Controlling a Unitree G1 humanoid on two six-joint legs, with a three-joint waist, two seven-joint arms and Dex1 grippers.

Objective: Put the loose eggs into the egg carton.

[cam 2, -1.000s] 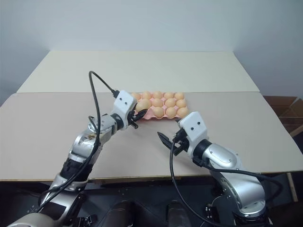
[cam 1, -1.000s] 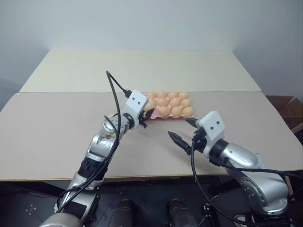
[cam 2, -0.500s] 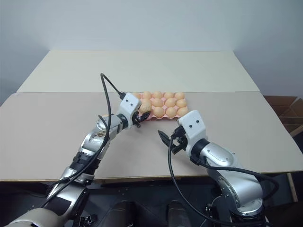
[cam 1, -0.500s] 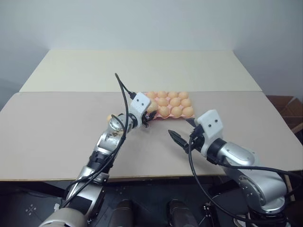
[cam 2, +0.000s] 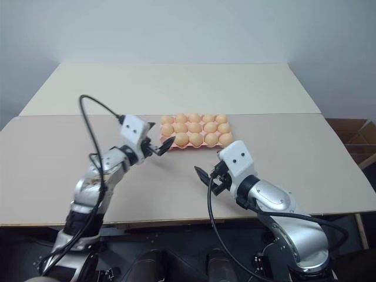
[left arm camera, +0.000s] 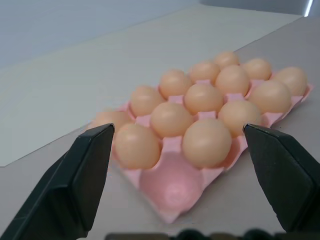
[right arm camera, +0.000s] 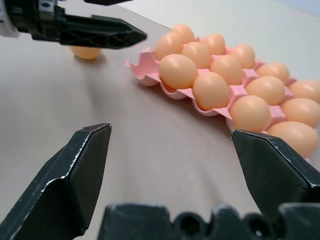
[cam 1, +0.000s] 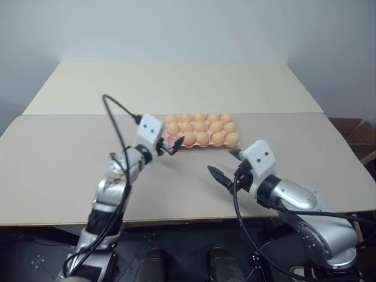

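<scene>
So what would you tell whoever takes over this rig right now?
Left claw: open, empty, level, at the carton's near-left corner.
Right claw: open, empty, over the table in front of the carton.
Carton: fourteen eggs seated; the near-left corner pocket is empty.
Loose egg: one, on the table just left of the carton, beside the left claw.
Done: all pockets but one filled.
Left: pick up that egg, probably with the left claw since it is nearest, and set it in the corner pocket.
</scene>
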